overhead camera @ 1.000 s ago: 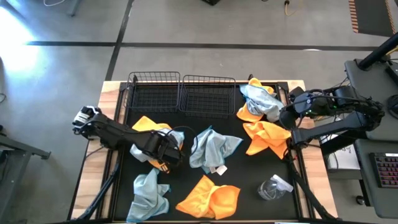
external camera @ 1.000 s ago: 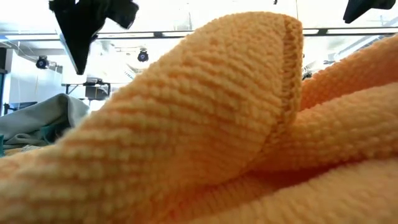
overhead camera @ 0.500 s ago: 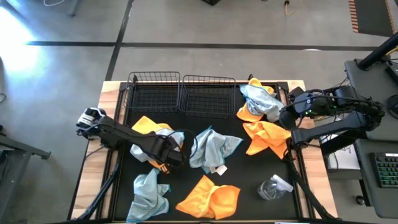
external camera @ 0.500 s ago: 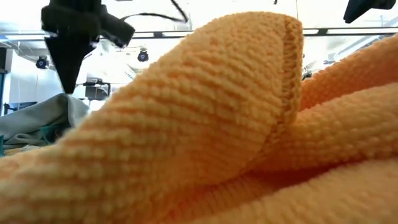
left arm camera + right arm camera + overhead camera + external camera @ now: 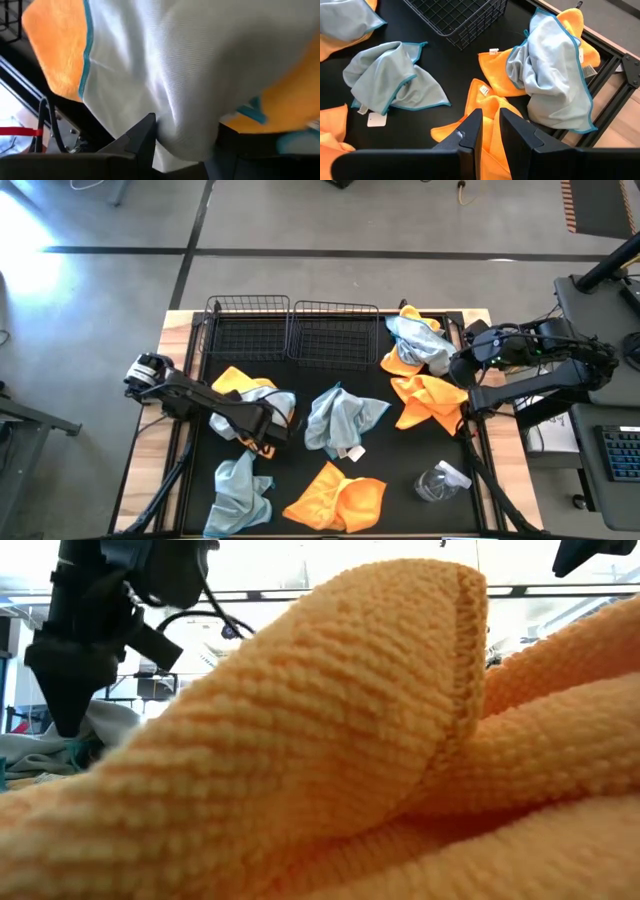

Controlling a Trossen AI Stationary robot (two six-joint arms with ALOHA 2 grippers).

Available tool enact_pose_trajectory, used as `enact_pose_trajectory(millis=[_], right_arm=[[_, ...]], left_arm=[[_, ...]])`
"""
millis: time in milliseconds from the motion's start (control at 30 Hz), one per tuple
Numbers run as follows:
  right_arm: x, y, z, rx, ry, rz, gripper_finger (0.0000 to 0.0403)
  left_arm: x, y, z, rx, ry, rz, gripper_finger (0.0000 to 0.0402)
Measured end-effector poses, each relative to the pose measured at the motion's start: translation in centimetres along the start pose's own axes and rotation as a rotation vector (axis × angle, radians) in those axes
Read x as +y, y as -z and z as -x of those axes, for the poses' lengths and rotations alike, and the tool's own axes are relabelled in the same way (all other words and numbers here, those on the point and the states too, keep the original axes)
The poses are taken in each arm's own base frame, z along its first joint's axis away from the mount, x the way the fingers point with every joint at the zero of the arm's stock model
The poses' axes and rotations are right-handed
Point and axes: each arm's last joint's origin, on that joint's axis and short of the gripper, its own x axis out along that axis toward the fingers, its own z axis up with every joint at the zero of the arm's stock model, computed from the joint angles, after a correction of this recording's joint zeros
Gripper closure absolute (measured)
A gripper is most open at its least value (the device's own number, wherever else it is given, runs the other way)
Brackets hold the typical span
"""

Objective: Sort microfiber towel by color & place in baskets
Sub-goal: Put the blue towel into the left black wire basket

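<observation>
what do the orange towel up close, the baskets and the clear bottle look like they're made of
Orange towel: soft knitted microfiber, going by its nubby looped pile and stitched edge; matte.
Baskets: black wire mesh, probably coated metal, an open grid of thin rods.
Clear bottle: see-through plastic, likely; the dark mat shows through it.

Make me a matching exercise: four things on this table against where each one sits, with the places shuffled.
Things:
1. baskets
2. clear bottle
3. left gripper
4. right gripper

Places:
A. near right corner of the mat
B. far edge, side by side
C. at the towels on the left
D. above the orange towel on the right

Pairs: 1-B, 2-A, 3-C, 4-D
</observation>
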Motion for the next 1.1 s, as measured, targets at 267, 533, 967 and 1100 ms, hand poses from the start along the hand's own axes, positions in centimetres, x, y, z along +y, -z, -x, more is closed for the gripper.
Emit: enact_pose_trajectory(millis=[267, 533, 967, 1100], right_arm=[[0.0, 0.0, 0.0, 0.0, 0.0, 0.0, 0.0344], [0.0, 0.0, 0.0, 0.0, 0.0, -0.001, 0.0344], [0.1, 0.0, -0.2, 0.001, 0.012, 0.002, 0.0344], [0.2, 0.1, -0.7, 0.014, 0.026, 0.009, 0.0344]], left_arm=[[0.3, -0.5, -0.9, -0.039, -0.023, 0.038, 0.0278], [0.2, -1.0, -0.7, -0.108, -0.025, 0.057, 0.0278], [0.1, -1.1, -0.6, -0.134, -0.016, 0.103, 0.0278], [0.1, -1.1, -0.6, -0.134, -0.015, 0.114, 0.0279]])
